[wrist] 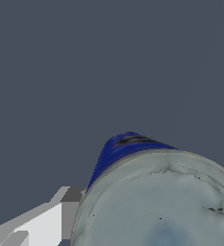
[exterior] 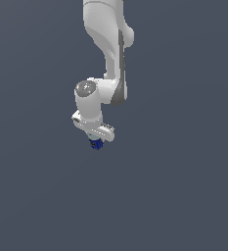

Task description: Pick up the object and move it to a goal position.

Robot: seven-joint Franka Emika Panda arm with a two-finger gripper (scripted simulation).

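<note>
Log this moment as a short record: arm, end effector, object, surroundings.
arm: white Panda, reaching down from the top of the exterior view
end effector: pointing down, fingers closed on the object
object: small dark-blue item; in the wrist view it shows a blue side and a pale grey rimmed face
surroundings: plain dark grey background; no goal marker visible

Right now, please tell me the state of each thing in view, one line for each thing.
Small dark-blue blocky object: sits at the tips of the hand; from the wrist view it looks round with a pale grey end.
White robot hand: pointing down, shut on the object.
</note>
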